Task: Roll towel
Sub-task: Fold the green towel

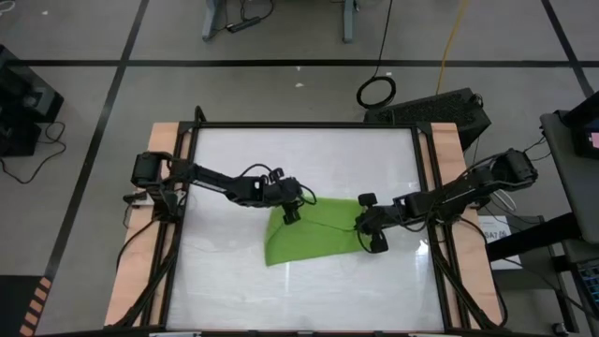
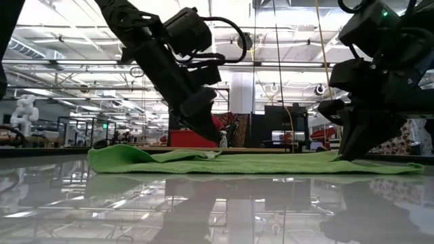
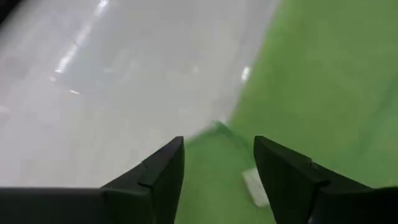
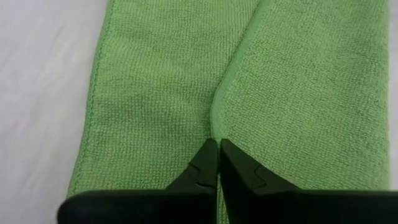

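Towel (image 1: pixel 309 234) first: we see the lime-green cloth lying flat near the middle of the white table (image 1: pixel 234 290), between the two arms, its wider end toward the near left and its narrower end reaching to the right. In the low view it shows as a thin green strip (image 2: pixel 258 163) stretched across the glossy surface, barely raised anywhere along its length.

We find the left gripper (image 1: pixel 292 208) at the far left corner of the towel, tilted down toward it. Its own wrist view shows the two dark fingers (image 3: pixel 158 177) standing apart, with the towel's hemmed corner and a small white label (image 3: pixel 256 186) lying in the gap between them; the fingers are not closed on the cloth. The tips are held clear of the fabric.

We find the right gripper (image 1: pixel 372 223) at the right end of the towel. In the right wrist view its fingers (image 4: pixel 202 168) are pressed together, tip to tip, exactly where a folded edge of the towel (image 4: pixel 242 74) runs toward them. One layer of the cloth overlaps another along that seam, and the fingers appear to pinch this edge. From the low view the same gripper (image 2: pixel 352 152) comes down steeply onto the right part of the green strip.
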Robot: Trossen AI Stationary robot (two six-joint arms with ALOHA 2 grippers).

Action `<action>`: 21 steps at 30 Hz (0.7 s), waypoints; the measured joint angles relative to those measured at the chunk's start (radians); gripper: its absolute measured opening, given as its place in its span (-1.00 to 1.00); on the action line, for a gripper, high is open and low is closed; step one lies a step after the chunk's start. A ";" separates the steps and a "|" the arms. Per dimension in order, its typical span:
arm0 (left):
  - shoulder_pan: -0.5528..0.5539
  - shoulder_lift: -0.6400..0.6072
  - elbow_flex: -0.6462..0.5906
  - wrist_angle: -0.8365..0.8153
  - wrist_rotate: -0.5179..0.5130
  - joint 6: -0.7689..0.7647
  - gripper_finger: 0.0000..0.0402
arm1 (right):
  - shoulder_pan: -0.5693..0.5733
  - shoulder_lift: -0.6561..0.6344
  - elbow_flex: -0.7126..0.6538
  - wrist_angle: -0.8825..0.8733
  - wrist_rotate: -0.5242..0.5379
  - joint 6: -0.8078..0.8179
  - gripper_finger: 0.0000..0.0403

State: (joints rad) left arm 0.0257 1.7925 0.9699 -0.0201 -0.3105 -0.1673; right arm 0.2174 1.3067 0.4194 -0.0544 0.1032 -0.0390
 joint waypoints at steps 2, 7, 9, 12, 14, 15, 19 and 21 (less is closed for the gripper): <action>0.002 0.009 0.001 0.028 -0.006 0.000 0.08 | -0.004 0.000 0.000 0.001 0.000 -0.003 -1.00; 0.003 0.046 0.002 0.105 -0.009 -0.008 0.12 | -0.015 0.000 0.000 0.005 0.000 -0.007 -1.00; 0.006 0.074 0.007 0.114 -0.011 -0.011 0.11 | -0.016 0.000 0.000 0.012 0.000 -0.008 -1.00; 0.009 0.116 0.032 0.082 -0.031 -0.017 0.06 | -0.016 0.000 0.000 0.025 0.000 -0.008 -1.00; 0.009 0.145 0.071 0.037 -0.078 -0.031 0.03 | -0.016 0.000 0.000 0.024 0.000 -0.008 -1.00; 0.009 0.156 0.087 -0.006 -0.112 -0.035 0.00 | -0.016 0.000 0.000 0.024 0.000 -0.008 -1.00; 0.009 0.176 0.136 -0.082 -0.164 -0.011 -0.22 | -0.016 0.000 0.000 0.021 0.000 -0.003 -1.00; 0.006 0.176 0.151 -0.092 -0.166 0.006 -0.41 | -0.016 0.000 0.000 0.018 0.000 -0.002 -1.00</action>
State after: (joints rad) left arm 0.0315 1.9681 1.1205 -0.1117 -0.4769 -0.1609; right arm 0.2016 1.3064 0.4198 -0.0367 0.1032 -0.0410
